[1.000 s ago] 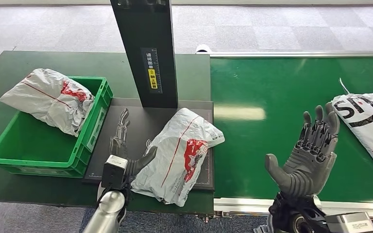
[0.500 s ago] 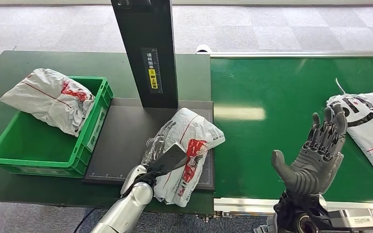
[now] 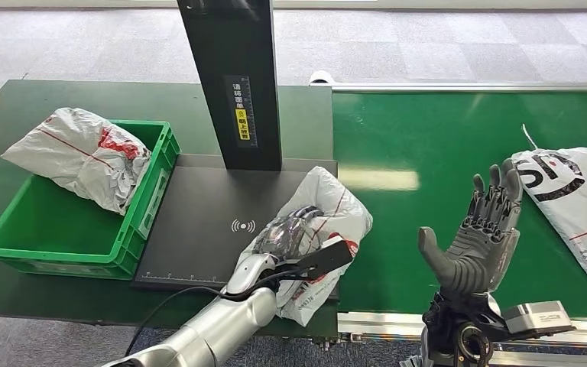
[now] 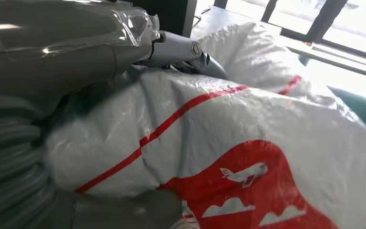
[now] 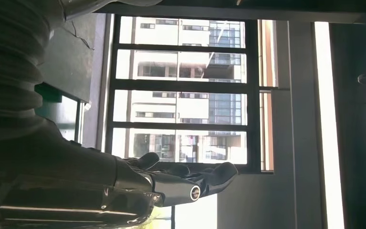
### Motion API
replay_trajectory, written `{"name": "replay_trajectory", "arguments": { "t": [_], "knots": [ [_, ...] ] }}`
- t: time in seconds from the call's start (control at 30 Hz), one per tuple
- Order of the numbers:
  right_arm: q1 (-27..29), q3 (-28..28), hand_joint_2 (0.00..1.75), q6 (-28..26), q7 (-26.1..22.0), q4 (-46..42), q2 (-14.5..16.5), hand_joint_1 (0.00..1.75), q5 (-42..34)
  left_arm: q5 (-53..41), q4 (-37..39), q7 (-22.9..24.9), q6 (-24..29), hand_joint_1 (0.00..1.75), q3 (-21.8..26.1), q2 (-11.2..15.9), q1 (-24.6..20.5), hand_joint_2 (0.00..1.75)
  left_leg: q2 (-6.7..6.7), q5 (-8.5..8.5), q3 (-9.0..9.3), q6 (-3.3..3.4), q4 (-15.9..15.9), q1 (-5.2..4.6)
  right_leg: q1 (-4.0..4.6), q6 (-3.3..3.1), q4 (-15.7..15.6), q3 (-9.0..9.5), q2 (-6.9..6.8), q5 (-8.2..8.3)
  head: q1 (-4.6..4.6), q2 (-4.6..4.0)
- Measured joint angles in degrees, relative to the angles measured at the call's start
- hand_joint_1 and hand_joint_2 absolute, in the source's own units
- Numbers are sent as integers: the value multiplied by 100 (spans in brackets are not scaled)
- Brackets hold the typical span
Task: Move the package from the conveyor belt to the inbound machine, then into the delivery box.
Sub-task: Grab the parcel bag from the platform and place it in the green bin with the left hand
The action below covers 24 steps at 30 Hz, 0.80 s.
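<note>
The left hand (image 3: pixel 294 229) grips the package (image 3: pixel 329 210), fingers over its top and the thumb under it in the left wrist view (image 4: pixel 124 210). The package is a crumpled white plastic bag with a thin red line and a red printed patch, and it lies at the right edge of the dark plate of the inbound machine (image 3: pixel 199 222). The right hand (image 3: pixel 478 241) hovers open above the green conveyor belt (image 3: pixel 420 138), fingers spread and upright, holding nothing. A second white bag (image 3: pixel 581 199) lies on the belt just beyond it. The machine's black post (image 3: pixel 233 76) stands behind the plate. On the bench (image 3: pixel 15 107), the green delivery box (image 3: pixel 149 195) holds another bag (image 3: pixel 80 153).
</note>
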Motion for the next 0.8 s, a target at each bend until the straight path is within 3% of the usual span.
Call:
{"name": "replay_trajectory", "arguments": {
  "t": [0.37, 0.6, 0.7, 0.8],
  "knots": [
    [-1, -94, 175, 1, 0, 95, 32, 0, -8, 110, 87, -132, 131, 175, -236, 0, -150, 175, 1, 0, 2, 0, -1, 0, 0, 0, 0, 0, 1, 0, 1, 0],
    [33, -130, 175, -45, 0, 130, 32, 0, -8, 183, -20, -916, 864, 175, 4, 0, -59, 175, 2, 0, 2, 0, 0, 0, 0, 0, 0, -4, 2, 0, 0, 0],
    [138, -188, 175, -115, 0, 134, 31, 0, -14, -370, -686, -1324, 1030, 175, 508, 6, 273, 175, 6, -1, -2, -1, 0, 0, 0, 0, 0, -10, 6, 0, -1, 0],
    [315, -299, 175, -180, 0, 130, 30, 0, -57, -1241, -2317, -1415, 1228, 175, 1122, 74, 854, 175, 20, -6, -18, -2, -2, 1, 1, -1, 2, -26, 21, 0, -2, 0]
  ]
}}
